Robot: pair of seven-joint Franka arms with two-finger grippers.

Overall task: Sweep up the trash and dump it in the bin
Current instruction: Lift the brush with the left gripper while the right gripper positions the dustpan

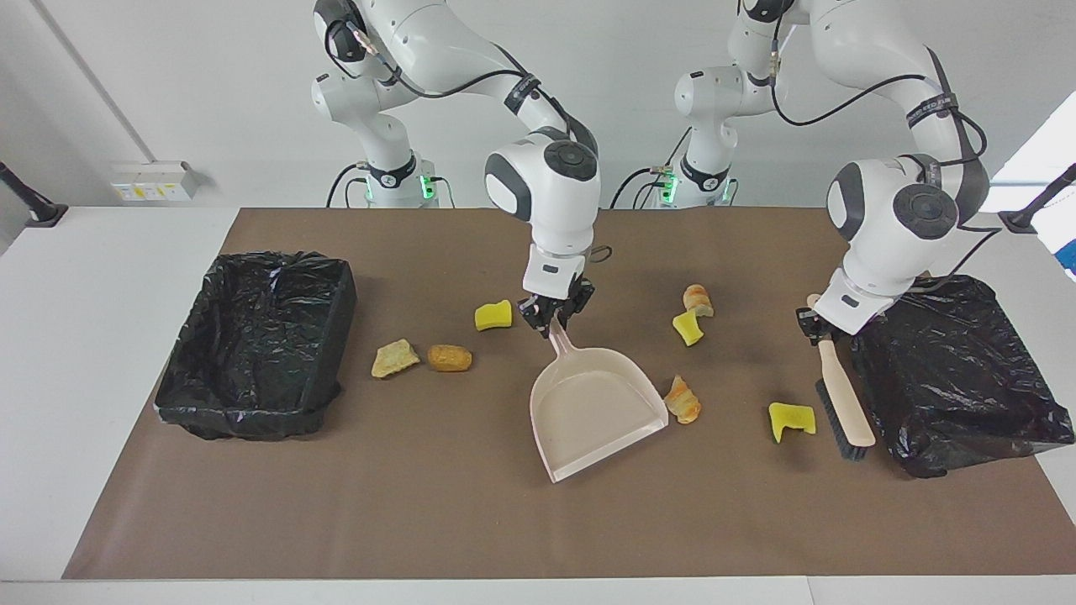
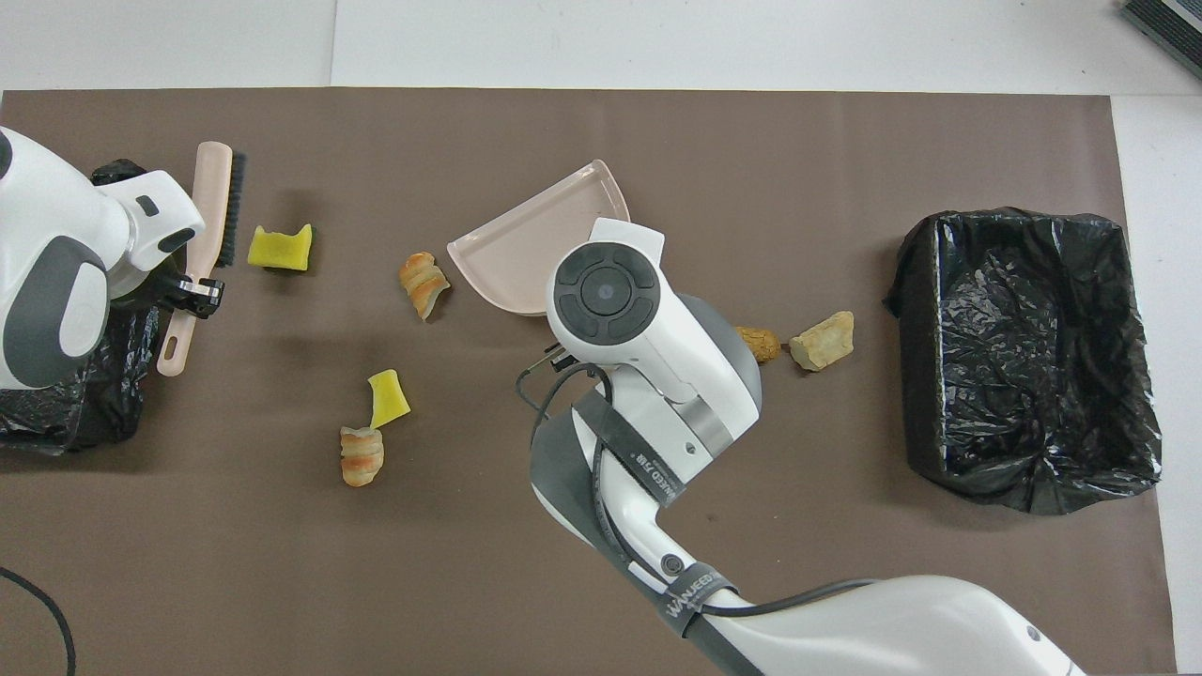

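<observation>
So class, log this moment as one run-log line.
right end effector: shut on dustpan handle | left end effector: shut on brush handle | trash: unswept

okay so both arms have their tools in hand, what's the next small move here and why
Probably the left gripper, shut on the brush, should drag its bristles against the yellow sponge chunk beside it and push it toward the dustpan. The right gripper is shut on the dustpan's handle, the pan is empty, and all the scraps lie on the table.
</observation>
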